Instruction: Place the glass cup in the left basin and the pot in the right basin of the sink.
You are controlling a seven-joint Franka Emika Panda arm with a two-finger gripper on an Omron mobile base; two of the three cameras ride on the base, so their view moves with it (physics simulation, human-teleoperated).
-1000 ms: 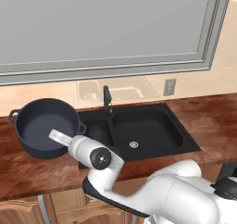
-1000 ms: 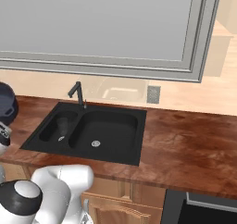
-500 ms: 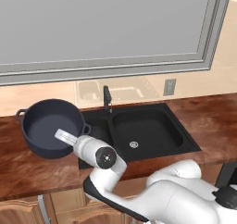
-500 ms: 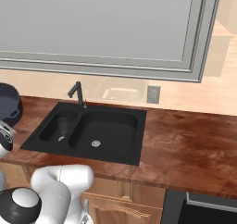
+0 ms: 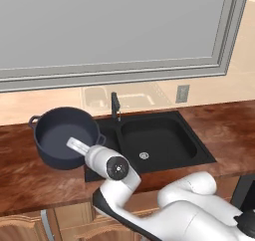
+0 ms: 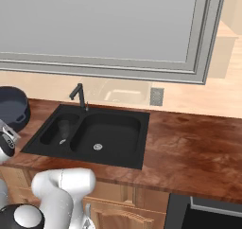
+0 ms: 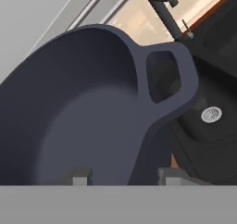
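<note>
Here the fingers (image 7: 166, 174) straddle the rim of the wide dark blue-grey pot (image 5: 64, 137), grasping it beside the matte black sink (image 5: 164, 143); the smoky glass cup (image 6: 63, 127) stands in the narrow left basin (image 6: 53, 136).

No readable text, labels or numbers anywhere.

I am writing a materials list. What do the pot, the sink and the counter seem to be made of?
Pot: probably enamelled or cast metal, dark blue-grey with a dull sheen.
Sink: matte black, perhaps composite or coated metal; no glare.
Counter: polished reddish-brown wood, by its mottled grain.
</note>
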